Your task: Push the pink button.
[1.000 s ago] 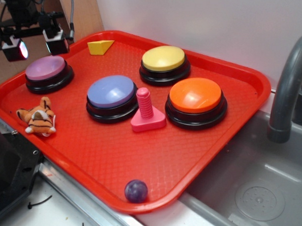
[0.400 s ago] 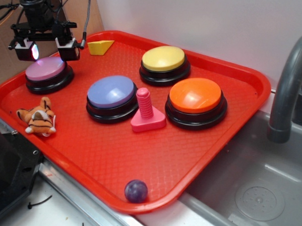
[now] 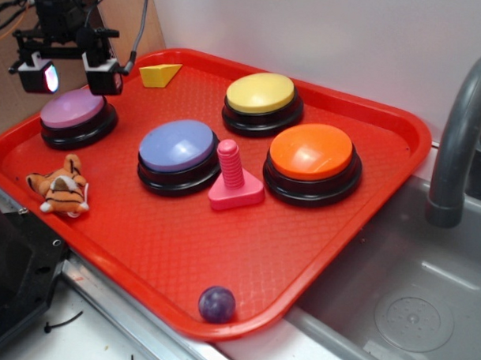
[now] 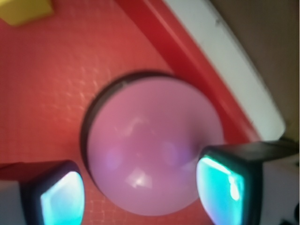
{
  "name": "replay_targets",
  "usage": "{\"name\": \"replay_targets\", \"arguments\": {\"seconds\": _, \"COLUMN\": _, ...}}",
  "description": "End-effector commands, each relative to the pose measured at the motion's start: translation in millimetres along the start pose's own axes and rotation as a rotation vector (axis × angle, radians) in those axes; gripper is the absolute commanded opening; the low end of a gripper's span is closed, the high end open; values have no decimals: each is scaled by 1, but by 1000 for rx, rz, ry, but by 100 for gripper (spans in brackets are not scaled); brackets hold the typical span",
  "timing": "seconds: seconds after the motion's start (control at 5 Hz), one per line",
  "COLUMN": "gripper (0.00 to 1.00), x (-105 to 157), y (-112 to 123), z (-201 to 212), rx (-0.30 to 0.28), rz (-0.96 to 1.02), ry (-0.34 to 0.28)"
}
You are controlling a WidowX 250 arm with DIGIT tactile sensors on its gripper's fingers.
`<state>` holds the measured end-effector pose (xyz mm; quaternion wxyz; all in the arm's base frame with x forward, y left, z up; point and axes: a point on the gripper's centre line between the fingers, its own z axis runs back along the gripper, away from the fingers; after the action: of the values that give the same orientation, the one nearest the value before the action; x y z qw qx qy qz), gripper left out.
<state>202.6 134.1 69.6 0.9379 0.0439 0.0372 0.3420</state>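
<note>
Red tray [image 3: 358,208]: pink button [image 3: 73,109] dome-up, round; gripper [image 3: 70,75] spread wide above it.

A red plastic tray [image 3: 317,254] carries yellow [image 3: 260,93], orange [image 3: 312,151] and blue-lavender [image 3: 177,145] dome buttons, with a purple ball [image 3: 217,304] near its front edge.

A: What sits on the tray [image 3: 365,232]?
B: Four buttons. The pink button [image 3: 73,111] is at the left edge, with the gripper [image 3: 68,73] above it, jaws apart. A toy tiger [image 3: 62,191] lies in front of it.
A: And the rest?
B: A wedge [image 3: 160,74] at the back edge, the peg [image 3: 232,180] mid-tray between two buttons, a ball [image 3: 217,304] at the front edge. The sink [image 3: 410,304] lies right of the tray.
</note>
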Motion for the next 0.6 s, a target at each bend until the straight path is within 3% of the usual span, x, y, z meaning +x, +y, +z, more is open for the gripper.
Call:
{"name": "replay_targets", "arguments": {"seconds": 0.0, "gripper": 100, "x": 5, "y": 6, "z": 41, "rx": -35, "rz": -5, "ry": -124}}
{"name": "replay_targets", "arguments": {"seconds": 0.4, "gripper": 100, "x": 4, "y": 2, "z": 54, "rx": -55, "rz": -23, "ry": -136}}
